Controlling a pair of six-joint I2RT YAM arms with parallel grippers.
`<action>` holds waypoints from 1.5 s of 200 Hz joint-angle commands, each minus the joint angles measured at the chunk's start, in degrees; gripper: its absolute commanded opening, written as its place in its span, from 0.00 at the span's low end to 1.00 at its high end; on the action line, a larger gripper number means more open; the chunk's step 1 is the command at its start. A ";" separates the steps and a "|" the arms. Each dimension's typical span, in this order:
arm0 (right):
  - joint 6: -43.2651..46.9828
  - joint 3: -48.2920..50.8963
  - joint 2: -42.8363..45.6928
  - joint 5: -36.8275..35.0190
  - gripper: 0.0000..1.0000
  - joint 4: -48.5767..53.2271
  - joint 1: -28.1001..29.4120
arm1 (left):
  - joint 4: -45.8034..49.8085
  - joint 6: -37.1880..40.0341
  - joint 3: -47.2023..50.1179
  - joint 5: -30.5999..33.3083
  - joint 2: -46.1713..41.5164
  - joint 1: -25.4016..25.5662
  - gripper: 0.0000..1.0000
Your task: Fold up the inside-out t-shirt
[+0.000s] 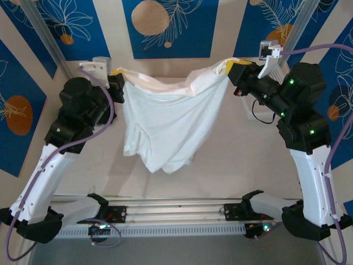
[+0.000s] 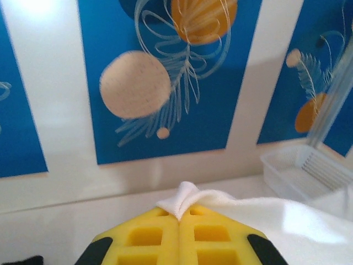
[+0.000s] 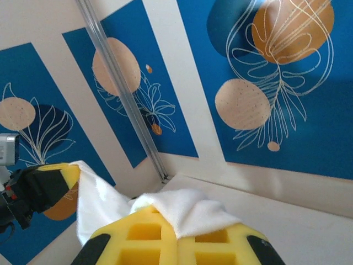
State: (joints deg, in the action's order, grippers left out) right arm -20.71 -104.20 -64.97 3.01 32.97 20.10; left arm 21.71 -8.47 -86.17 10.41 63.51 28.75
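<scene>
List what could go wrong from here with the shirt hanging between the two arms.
The left jaws pinch only a small tip of the t-shirt; a pull may slip it free. The cloth hangs bunched and uneven, so laying it on the table may trap wrinkles.

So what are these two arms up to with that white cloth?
The two robot arms are holding a white t-shirt up between them, stretched out like washing on a line above the table. The left fingers are pinched shut on one end of its upper edge and the right fingers on the other, so the rest hangs down loose and rumpled. It is not folded yet. A white basket sits off to one side.
</scene>
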 commanded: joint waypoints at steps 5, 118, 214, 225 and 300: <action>0.80 -3.95 2.43 0.10 0.00 0.02 -0.28 | -0.01 -3.04 -0.44 -7.62 -3.28 0.07 0.00; 4.17 -5.24 -0.19 -2.68 0.00 -10.95 -0.31 | -5.26 -7.11 -0.13 -8.02 -2.81 -0.01 0.00; 7.28 -30.70 -53.91 -9.51 0.52 8.63 -0.43 | 5.00 -2.81 -8.92 7.40 38.88 -11.54 0.64; 7.80 -27.75 -53.98 -10.39 0.57 11.45 -0.37 | 5.13 -3.78 -4.07 4.73 36.79 -11.50 0.73; -4.18 40.82 -21.76 -4.48 0.63 1.01 2.34 | -5.54 -13.60 43.70 -5.22 8.41 -10.78 0.85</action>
State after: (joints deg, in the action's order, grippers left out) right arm -18.90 -74.85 -93.56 -4.32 35.51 20.45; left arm 18.35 -19.55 -49.28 3.84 75.20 17.89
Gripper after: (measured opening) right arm 0.627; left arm 0.847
